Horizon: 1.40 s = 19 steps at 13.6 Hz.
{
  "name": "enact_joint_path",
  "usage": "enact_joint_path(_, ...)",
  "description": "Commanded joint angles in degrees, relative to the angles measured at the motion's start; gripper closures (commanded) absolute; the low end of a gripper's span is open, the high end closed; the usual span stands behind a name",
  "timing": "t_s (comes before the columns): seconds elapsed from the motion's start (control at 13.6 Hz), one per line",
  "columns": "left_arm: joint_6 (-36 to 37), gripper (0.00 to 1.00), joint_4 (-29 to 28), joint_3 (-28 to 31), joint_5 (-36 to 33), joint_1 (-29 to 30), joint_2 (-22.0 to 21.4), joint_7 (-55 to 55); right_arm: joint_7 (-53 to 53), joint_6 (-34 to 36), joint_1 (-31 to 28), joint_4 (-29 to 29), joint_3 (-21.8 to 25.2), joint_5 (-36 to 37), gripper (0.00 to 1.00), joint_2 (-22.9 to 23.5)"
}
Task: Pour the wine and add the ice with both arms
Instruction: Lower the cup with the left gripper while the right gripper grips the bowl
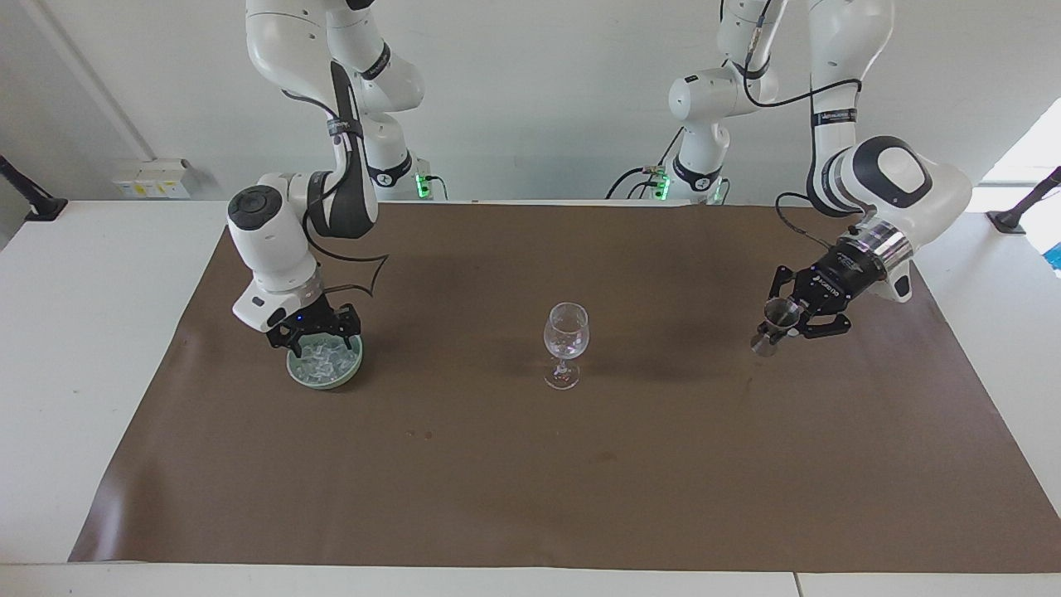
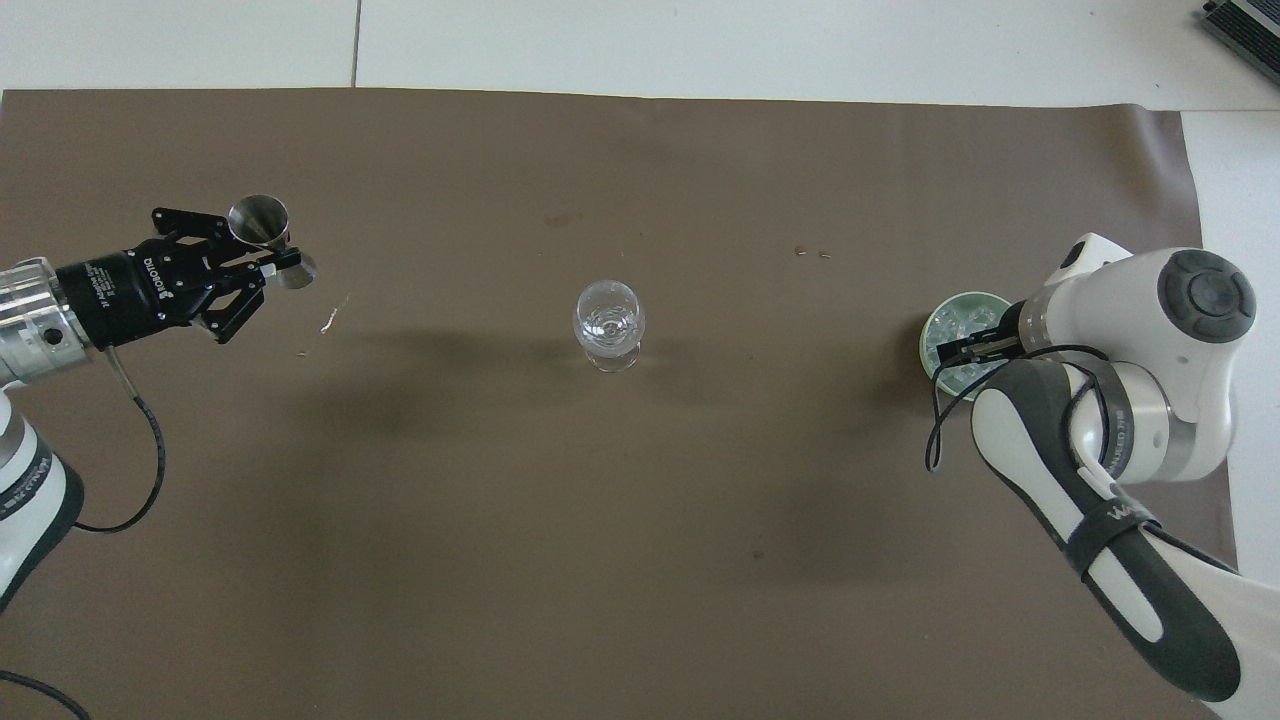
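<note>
Ice (image 1: 325,358): in green bowl (image 1: 351,371), directly under right gripper (image 1: 314,336).
Right gripper: fingers' spacing wide.
Left gripper (image 1: 787,322): clamped on metal jigger (image 1: 772,324).

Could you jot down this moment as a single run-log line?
left pincer: shut on jigger | right pincer: in bowl on ice | wine glass: upright

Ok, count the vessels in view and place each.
3. Green bowl of ice toward the right arm's end, under the right gripper; wine glass in the middle of the mat; metal jigger held by the left gripper.
</note>
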<state>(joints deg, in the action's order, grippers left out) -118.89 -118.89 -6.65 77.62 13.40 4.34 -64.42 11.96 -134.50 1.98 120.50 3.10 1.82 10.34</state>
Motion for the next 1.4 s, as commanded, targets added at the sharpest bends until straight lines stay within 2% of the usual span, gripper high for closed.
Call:
enact_joint_path(0.0, 5.2, 1.0, 4.7, -0.4, -4.3, 2.5, 3.9, -0.8, 1.8, -0.8, -0.8, 1.4, -0.5, 0.0, 0.3, -0.6)
enact_joint_path(0.22, 8.8, 1.0, 4.2, -0.4, -5.4, 5.9, 5.0, 3.5, 1.7, -0.9, -0.8, 1.7, -0.4, 0.0, 0.3, -0.4)
enact_joint_path(0.51, 9.9, 1.0, -0.8, -0.5, -3.6, 8.9, 5.0, 10.1, 1.7, -1.0, -0.8, 1.7, -0.4, 0.1, 0.34, -0.3)
enact_joint_path(0.81, 9.6, 1.0, -5.3, -0.5, 1.9, 10.5, 5.2, 17.8, 1.2, -2.8, -1.0, 1.6, -0.4, 0.0, 0.35, -0.1)
enact_joint_path(1.25, 9.1, 1.0, -9.8, -0.5, 8.7, 11.8, 7.0, 23.1, 0.5, -3.0, -1.5, 1.6, -0.5, 0.0, 0.35, -0.1)
enact_joint_path(1.32, 8.4, 1.0, -11.0, -0.5, 10.3, 11.8, 7.1, 25.1, 0.5, -3.0, -1.5, 1.7, -0.5, 0.0, 0.39, -0.1)
